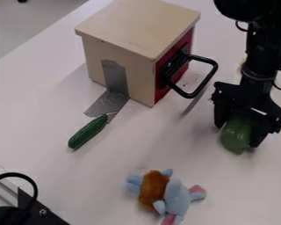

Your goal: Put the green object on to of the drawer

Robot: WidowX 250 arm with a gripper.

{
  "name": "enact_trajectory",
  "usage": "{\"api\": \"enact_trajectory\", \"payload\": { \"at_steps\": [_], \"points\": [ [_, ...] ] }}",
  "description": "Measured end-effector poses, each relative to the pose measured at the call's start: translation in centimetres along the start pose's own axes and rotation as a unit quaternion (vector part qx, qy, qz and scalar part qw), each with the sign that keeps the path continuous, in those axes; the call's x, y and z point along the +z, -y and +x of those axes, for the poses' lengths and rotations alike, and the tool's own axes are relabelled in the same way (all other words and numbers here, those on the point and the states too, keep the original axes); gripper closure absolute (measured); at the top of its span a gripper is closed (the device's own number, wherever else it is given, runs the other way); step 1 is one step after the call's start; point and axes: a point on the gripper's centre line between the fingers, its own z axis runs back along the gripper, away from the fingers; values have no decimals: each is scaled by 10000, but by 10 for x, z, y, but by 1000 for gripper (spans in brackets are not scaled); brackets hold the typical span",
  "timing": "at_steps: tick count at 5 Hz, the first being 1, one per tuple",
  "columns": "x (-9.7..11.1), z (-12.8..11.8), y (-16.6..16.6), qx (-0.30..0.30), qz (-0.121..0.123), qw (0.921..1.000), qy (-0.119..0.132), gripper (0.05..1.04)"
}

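Could tip the pepper [234,138] off the drawer [140,26], up and left of the gripper [236,135], by releasing off-centre. Could knock the handle [210,79], nearer the gripper, by swinging low. Has the pepper pinched in the gripper; could drop it through a loose hold.

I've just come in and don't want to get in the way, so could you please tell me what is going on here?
The black robot arm has a green, pepper-like object between the fingers of its claw, out to the side of the small drawer box with the black handle. The job is to put it on top of that box, and it isn't there yet. A cucumber and a plush toy lie on the table.
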Motion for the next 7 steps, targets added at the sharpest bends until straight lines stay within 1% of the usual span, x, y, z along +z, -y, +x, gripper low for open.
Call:
{"api": "enact_trajectory", "payload": {
  "at_steps": [1,2,3,4,5,6,7],
  "points": [
    [-2,4,0,-70,-49,10000,0,222],
    [-1,3,1,-278,13,9996,-6,222],
    [42,8,-2,-473,32,9981,400,222],
    [102,9,-23,-482,-108,9936,1021,222],
    [146,-6,-74,-134,-139,9925,1206,222],
    [155,-18,-118,144,-114,9924,1214,222],
    [150,-26,-142,268,-113,9942,1036,222]
  ]
}}
